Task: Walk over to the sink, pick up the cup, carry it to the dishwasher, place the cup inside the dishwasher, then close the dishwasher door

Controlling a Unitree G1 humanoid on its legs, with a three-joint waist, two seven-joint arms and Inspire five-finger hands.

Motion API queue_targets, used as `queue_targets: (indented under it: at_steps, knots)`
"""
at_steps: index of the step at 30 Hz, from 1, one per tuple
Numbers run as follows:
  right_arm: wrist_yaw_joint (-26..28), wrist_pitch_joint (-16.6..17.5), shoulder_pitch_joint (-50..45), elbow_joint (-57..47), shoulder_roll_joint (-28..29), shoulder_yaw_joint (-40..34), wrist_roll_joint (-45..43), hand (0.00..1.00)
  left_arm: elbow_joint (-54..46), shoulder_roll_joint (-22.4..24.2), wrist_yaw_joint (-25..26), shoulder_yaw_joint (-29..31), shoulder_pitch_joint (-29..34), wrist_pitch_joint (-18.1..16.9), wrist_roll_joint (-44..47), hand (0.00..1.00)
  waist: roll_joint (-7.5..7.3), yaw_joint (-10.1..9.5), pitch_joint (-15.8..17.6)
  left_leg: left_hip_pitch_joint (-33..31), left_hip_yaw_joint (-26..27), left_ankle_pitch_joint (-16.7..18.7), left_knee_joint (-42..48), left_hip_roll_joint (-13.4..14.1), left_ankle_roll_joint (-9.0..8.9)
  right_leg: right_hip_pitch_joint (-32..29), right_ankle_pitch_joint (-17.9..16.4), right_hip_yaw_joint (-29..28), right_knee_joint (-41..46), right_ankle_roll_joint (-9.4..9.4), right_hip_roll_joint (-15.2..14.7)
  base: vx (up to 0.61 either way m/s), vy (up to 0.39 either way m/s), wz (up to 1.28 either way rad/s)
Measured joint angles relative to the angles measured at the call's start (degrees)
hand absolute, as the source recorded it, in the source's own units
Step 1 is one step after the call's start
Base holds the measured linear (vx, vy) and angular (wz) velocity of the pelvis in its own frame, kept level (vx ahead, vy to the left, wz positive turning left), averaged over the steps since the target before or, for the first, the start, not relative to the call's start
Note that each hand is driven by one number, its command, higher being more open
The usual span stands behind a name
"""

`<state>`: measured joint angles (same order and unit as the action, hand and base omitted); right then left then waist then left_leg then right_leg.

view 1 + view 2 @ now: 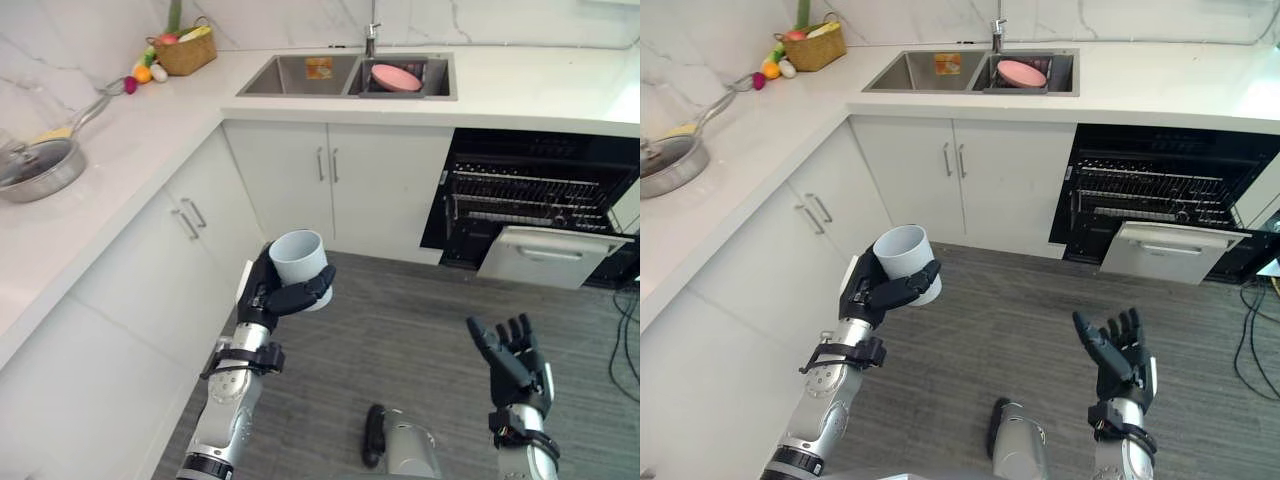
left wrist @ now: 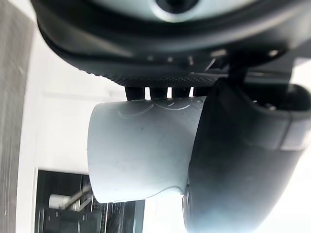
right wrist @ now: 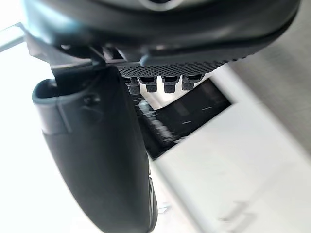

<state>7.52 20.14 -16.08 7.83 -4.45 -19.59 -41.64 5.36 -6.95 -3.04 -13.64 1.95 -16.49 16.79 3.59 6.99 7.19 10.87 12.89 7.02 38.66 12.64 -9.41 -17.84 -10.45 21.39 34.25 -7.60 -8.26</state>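
1. while the left hand point(image 1: 285, 295) has its fingers and thumb curled round the cup point(image 1: 298, 258), the cup sits upright, mouth up, over the floor well to the left of the dishwasher point(image 1: 540, 190) and not yet near its racks.
2. the right hand point(image 1: 510, 355) hangs in front of the dishwasher, fingers straight and spread, holding nothing.
3. the cup looks light, stiff and smooth-walled, with no handle. it is probably slippery and may chip, so a wrap round the mid wall, as now, seems the safest hold.
4. the dishwasher's white door point(image 1: 548, 255) stands open, with wire racks showing behind it.
5. no writing shows on the cup's wall. an orange sticker point(image 1: 319, 68) in the sink point(image 1: 300, 75), up and left of the dishwasher, has print too small to read.
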Motion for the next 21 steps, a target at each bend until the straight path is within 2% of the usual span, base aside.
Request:
queue_targets:
  at_steps: [1, 2, 3, 4, 5, 6, 7, 8, 9, 10, 11, 12, 14, 15, 16, 17, 18, 19, 20, 21]
  knots:
    - [0.00, 0.43, 0.01, -0.76, -0.04, -0.47, -0.12, 1.00, 0.00, 0.15, -0.09, -0.33, 0.11, -0.23, -0.01, 0.00, 0.25, -0.20, -0.07, -2.51, -0.92, -5.21, 5.63, 1.16, -0.32, 1.11, -0.86, -0.47, -0.53, 0.08, 0.82, 0.42, -0.172, -0.57]
    - [0.03, 0.88, 0.63, -1.65, -0.24, -0.84, -0.76, 1.00, -0.07, 1.26, -0.09, -0.35, 0.29, -0.33, -0.03, 0.00, 0.50, -1.09, 0.01, -7.91, -2.53, -7.10, 17.93, 3.01, -1.01, 3.38, -2.29, -1.72, -1.94, -0.60, 3.02, 0.45, -0.133, -0.77]
    - [0.02, 1.32, 1.05, -2.05, 0.04, -0.78, -0.96, 1.00, -0.17, 1.74, 0.31, -0.35, 0.32, -0.32, -0.02, 0.00, 0.91, -1.36, 0.42, -12.57, -2.36, -5.00, 28.76, 4.67, 1.29, 6.82, -3.59, -3.09, -3.16, -1.20, 4.86, 0.46, -0.127, -0.79]
    - [0.03, 1.57, 0.88, -2.11, 0.14, -0.44, -0.93, 1.00, -0.17, 1.73, 0.40, -0.35, 0.53, -0.26, -0.01, 0.00, 0.53, -1.30, 0.82, -14.59, -1.93, -3.73, 31.90, 5.30, 2.98, 8.74, -4.20, -3.53, -4.03, -1.37, 5.58, 0.47, -0.139, -0.73]
    - [0.03, 1.65, 0.61, -2.15, 0.33, 0.06, -0.92, 1.00, -0.18, 1.53, 0.57, -0.34, 0.93, -0.20, 0.13, 0.00, 0.33, -1.22, 0.97, -17.97, -0.07, -0.78, 33.04, 6.31, 6.06, 12.27, -4.59, -4.82, -5.92, -1.52, 6.56, 0.46, -0.108, -0.74]
    - [0.02, 1.65, 0.79, -2.16, 0.14, 0.41, -0.92, 1.00, -0.21, 1.51, 0.71, -0.23, 1.26, -0.18, 0.55, 0.00, 0.28, -1.38, 0.98, -20.36, 3.30, 1.51, 27.86, 6.90, 8.12, 14.97, -4.22, -6.70, -8.02, -0.43, 7.08, 0.45, -0.088, -0.80]
    - [-0.04, 1.67, 0.99, -2.24, 0.04, 0.70, -0.92, 1.00, -0.36, 1.55, 0.75, -0.16, 1.40, -0.18, 0.93, 0.00, 0.27, -1.46, 0.95, -21.16, 5.00, 2.56, 23.10, 6.92, 8.32, 16.06, -4.07, -7.75, -9.26, 0.00, 7.16, 0.44, -0.053, -0.84]
    - [-0.34, 1.66, 1.49, -2.38, -0.26, 1.53, -0.91, 1.00, -0.78, 1.63, 0.74, -0.06, 1.65, -0.22, 1.36, 0.00, 0.19, -1.57, 0.92, -21.98, 6.90, 3.22, 13.22, 5.93, 7.94, 17.21, -3.71, -9.69, -10.64, 0.87, 7.08, 0.46, -0.022, -1.03]
    - [-1.06, 1.65, 2.47, -2.58, -1.02, 3.53, -0.79, 1.00, -1.56, 1.97, 0.70, 0.19, 1.84, -0.34, 1.27, 0.00, 0.17, -1.89, 0.90, -22.40, 5.86, 2.79, -7.46, 1.99, 6.42, 18.12, -3.72, -13.10, -11.98, 2.42, 6.81, 0.56, 0.013, -1.09]
    - [-1.45, 1.65, 2.79, -2.59, -1.37, 4.43, -0.75, 1.00, -2.02, 2.18, 0.73, 0.22, 1.93, -0.34, 1.21, 0.00, 0.13, -2.09, 0.92, -22.28, 4.06, 1.97, -15.60, 0.26, 5.16, 18.45, -3.89, -14.74, -12.41, 2.98, 6.76, 0.48, 0.050, -1.28]
    - [-1.95, 1.63, 3.29, -2.60, -1.74, 5.98, -0.64, 1.00, -3.54, 2.46, 0.89, 0.22, 2.55, -0.35, 1.11, 0.00, 0.11, -2.47, 0.93, -22.14, 1.07, -0.92, -27.82, -2.03, 2.88, 19.22, -4.44, -17.79, -13.22, 3.96, 6.73, 0.48, 0.113, -1.11]
    - [-2.22, 1.60, 3.47, -2.60, -1.90, 6.73, -0.42, 1.00, -4.81, 2.50, 1.21, 0.21, 3.15, -0.37, 0.68, 0.00, 0.15, -2.65, 0.96, -22.48, 0.10, -3.53, -32.94, -2.87, 2.15, 20.22, -4.97, -19.84, -13.74, 4.91, 6.73, 0.49, 0.168, -1.16]
    - [-2.27, 1.58, 2.84, -2.60, -2.20, 6.42, 0.27, 1.00, -5.53, 2.49, 1.29, 0.21, 3.37, -0.63, 0.18, 0.00, 0.36, -2.55, 1.05, -23.11, 0.75, -8.43, -35.48, -4.06, 2.70, 23.61, -6.59, -21.87, -14.43, 7.72, 6.60, 0.55, 0.247, -0.86]
    - [-2.22, 1.58, 1.91, -2.89, -2.87, 6.12, 0.23, 1.00, -5.54, 2.47, 1.38, 0.22, 3.73, -1.38, 0.21, 0.00, 0.91, -2.53, 0.75, -22.33, 1.16, -11.27, -35.96, -4.36, 3.35, 25.86, -8.35, -22.23, -14.02, 10.51, 6.48, 0.59, 0.366, -1.09]
    - [-2.04, 1.59, 1.35, -3.71, -3.69, 6.04, 0.23, 1.00, -5.79, 2.19, 1.84, 0.58, 4.73, -3.20, 0.24, 0.00, 1.86, -2.99, -0.04, -21.55, -0.10, -15.17, -33.60, -4.63, 6.65, 26.80, -11.28, -23.14, -11.85, 12.95, 5.99, 0.58, 0.384, -1.16]
    - [-1.93, 1.60, 1.29, -4.23, -3.63, 6.19, 0.27, 1.00, -5.83, 1.93, 2.14, 1.12, 5.06, -3.90, 0.26, 0.00, 0.88, -3.14, 0.02, -21.85, 0.33, -15.84, -30.56, -5.33, 8.25, 26.92, -12.58, -22.79, -10.58, 13.89, 4.44, 0.37, 0.258, -1.01]
    - [-1.47, 1.74, 0.36, -5.75, -3.08, 6.39, 0.46, 1.00, -5.85, 1.31, 3.18, 2.13, 5.04, -4.04, 0.30, 0.00, -1.52, -2.34, -0.11, -22.57, 1.71, -10.90, -25.57, -7.93, 9.69, 27.27, -13.56, -20.82, -9.08, 15.15, 0.46, 0.45, 0.280, -0.40]
    - [-1.45, 2.33, -0.55, -7.43, -3.08, 5.73, 0.90, 1.00, -5.90, 1.58, 3.98, 2.70, 4.58, -4.03, 0.31, 0.00, -2.00, -1.30, 0.01, -23.17, 2.16, -7.56, -22.41, -10.03, 10.75, 26.96, -13.12, -20.05, -7.06, 16.53, -2.35, 0.44, 0.281, -0.09]
    - [-1.48, 2.49, -0.57, -7.52, -3.04, 4.92, 1.03, 1.00, -5.91, 1.93, 4.46, 2.78, 4.41, -4.03, 0.30, 0.00, -2.06, -0.98, 0.04, -23.13, 2.47, -6.39, -21.49, -10.99, 11.36, 26.37, -12.60, -20.01, -5.23, 17.54, -3.52, 0.52, 0.351, 0.10]
    - [-1.78, 2.48, -0.60, -7.44, -2.95, 3.87, 1.07, 1.00, -6.12, 2.52, 4.91, 2.81, 3.99, -4.03, 0.29, 0.00, -2.25, -0.84, 0.14, -22.65, 3.20, -4.67, -19.73, -12.54, 12.47, 24.61, -10.98, -19.83, -0.17, 19.78, -5.75, 0.33, 0.236, 0.04]
